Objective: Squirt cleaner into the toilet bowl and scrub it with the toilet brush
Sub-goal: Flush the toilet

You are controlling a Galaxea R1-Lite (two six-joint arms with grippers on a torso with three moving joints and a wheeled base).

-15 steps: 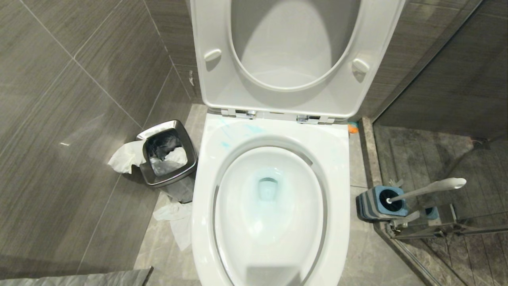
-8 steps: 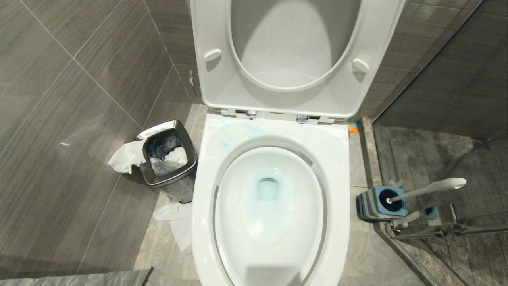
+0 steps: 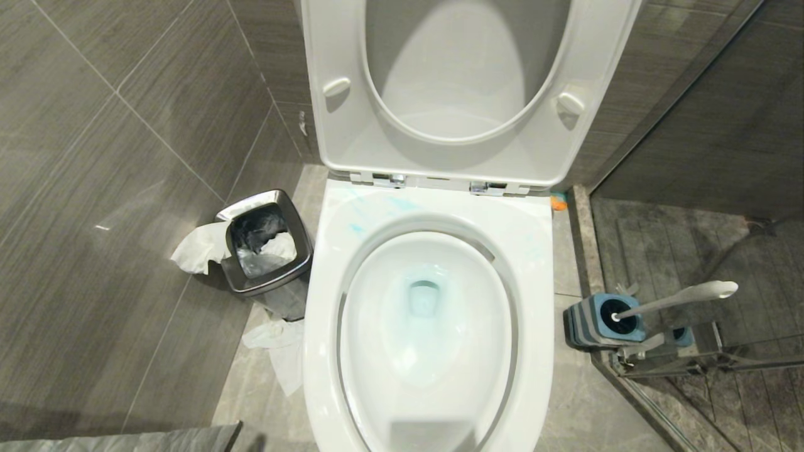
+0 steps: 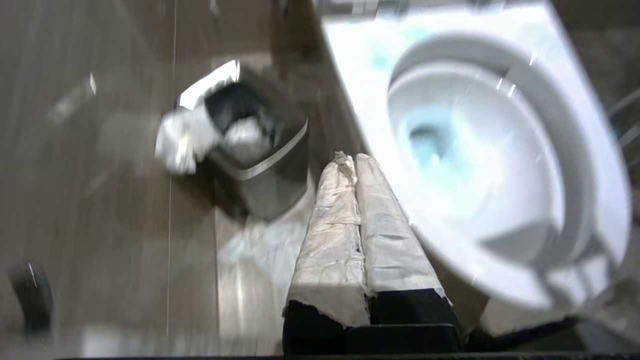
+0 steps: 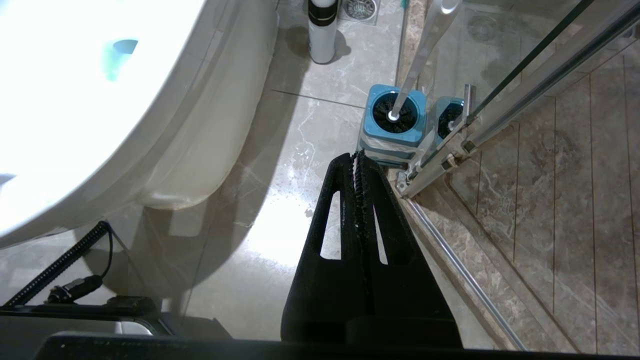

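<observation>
Nothing has shifted overhead (toilet brush [image 5: 419,65] just beyond right end effector [image 5: 358,159]).

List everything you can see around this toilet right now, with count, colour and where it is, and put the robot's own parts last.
toilet bowl: one, glossy white, centre, seat and lid raised
cleaner: pale blue tint in the bowl's water, plus blue streaks on the rear rim
toilet brush: one, white handle, standing tilted in its holder, right of the bowl
brush holder: one, blue and grey, on the floor by the glass shower door
waste bin: one, chrome, square, dark liner, left of the bowl
tissue paper: white, hanging over the bin's edge, more on the floor beside it
bottle: one, white with a dark band, on the floor behind the brush holder
left gripper: shut, fingers wrapped in white paper, between bin and bowl
right gripper: shut, black, above the floor near the brush holder
</observation>
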